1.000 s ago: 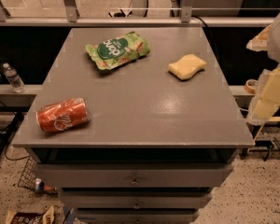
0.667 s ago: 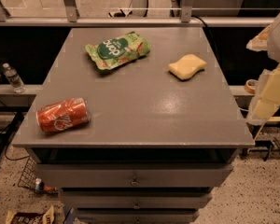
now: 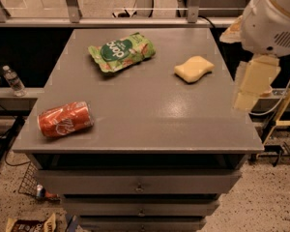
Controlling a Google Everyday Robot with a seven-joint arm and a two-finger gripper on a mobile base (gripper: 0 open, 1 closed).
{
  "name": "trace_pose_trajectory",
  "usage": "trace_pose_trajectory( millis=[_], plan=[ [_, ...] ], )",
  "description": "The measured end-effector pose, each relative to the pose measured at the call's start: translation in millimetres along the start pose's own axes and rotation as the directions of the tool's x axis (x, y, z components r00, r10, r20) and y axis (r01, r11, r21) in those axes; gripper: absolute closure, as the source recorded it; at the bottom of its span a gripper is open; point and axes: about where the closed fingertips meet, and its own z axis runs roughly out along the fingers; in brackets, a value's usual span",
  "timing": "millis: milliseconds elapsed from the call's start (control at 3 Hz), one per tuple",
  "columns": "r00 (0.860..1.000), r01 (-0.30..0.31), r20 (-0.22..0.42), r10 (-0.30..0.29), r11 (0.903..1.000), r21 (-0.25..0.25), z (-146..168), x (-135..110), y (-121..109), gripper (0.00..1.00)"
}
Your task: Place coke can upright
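The coke can is red-orange with white script. It lies on its side near the front left corner of the grey table, its long axis running left to right. My gripper hangs as a cream-coloured piece below the arm's white rounded joint, at the table's right edge. It is far to the right of the can and holds nothing that I can see.
A green snack bag lies at the back left of the table and a yellow sponge at the back right. Drawers sit under the tabletop. A water bottle stands on a ledge to the left. Litter lies on the floor.
The arm and gripper have swung leftward, in over the table's right edge. The can, the bag and the sponge have not moved.
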Motion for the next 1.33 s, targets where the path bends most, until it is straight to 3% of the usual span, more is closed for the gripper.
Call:
trace_pose_trajectory(
  millis=[333, 667, 1000, 1333],
  plan=[
    [0.992, 0.126, 0.031, -0.125, 0.9917, -0.023, 9.8, -41.5, -7.7, 0.00],
    [0.992, 0.127, 0.031, -0.126, 0.9917, -0.023, 9.8, -41.7, -7.7, 0.00],
    [0.979, 0.203, 0.018, -0.203, 0.9784, -0.039, 21.9, -67.8, -15.2, 0.00],
    [0.930, 0.367, 0.053, -0.365, 0.9292, -0.044, 31.1, -124.5, -13.8, 0.00]
  ],
)
